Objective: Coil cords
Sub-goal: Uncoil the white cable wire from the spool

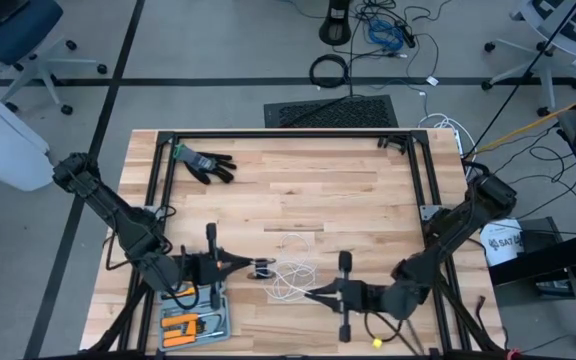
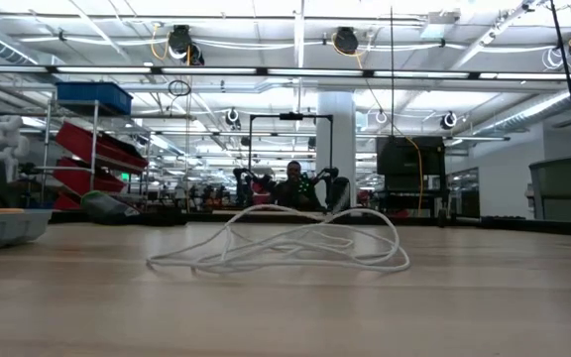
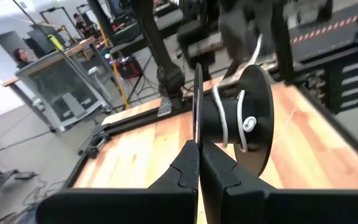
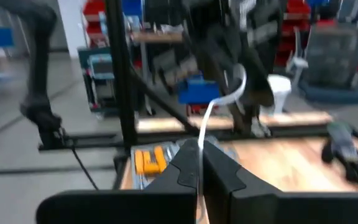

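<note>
Midway through a winding job, the left claw is clamped shut on the rim of a black spool that already carries a few turns of white cord. The right claw, at the near side of the desk, is pinched closed on a strand of that cord, which rises away towards the spool. Most of the cord lies in loose loops on the desk between the two arms. Winding well here seems to call for a steady spool, light tension on the pinched strand, and each turn laid between the flanges so the loose loops feed without snagging. A black glove lies well apart at the far left.
</note>
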